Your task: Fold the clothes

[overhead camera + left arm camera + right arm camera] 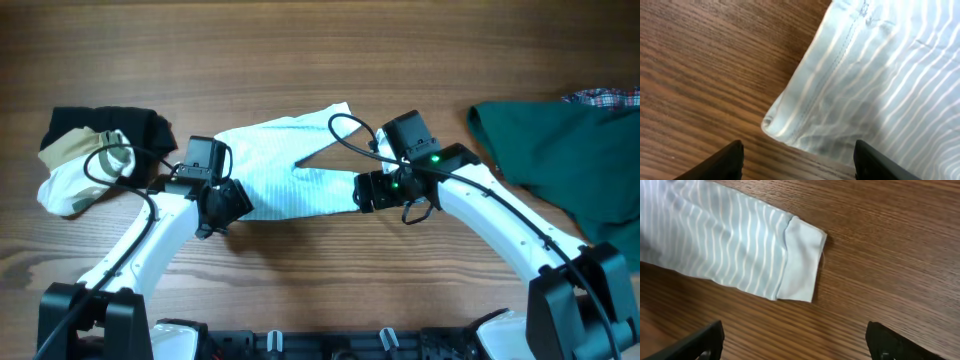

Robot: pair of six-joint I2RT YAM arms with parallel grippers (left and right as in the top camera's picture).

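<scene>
With the left gripper (797,162) and right gripper (795,342) both open and empty over opposite ends of the striped garment (290,160), which lies flat mid-table (320,50), either may close on bare wood or one thin layer, bunching the cloth.

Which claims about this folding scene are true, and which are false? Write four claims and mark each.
1. The striped garment lies between the two grippers. True.
2. The right gripper is shut on the cuff. False: it is open, and the cuff lies free on the table.
3. The dark green garment covers the striped one. False: they lie apart.
4. The left gripper is open and holds nothing. True.
</scene>
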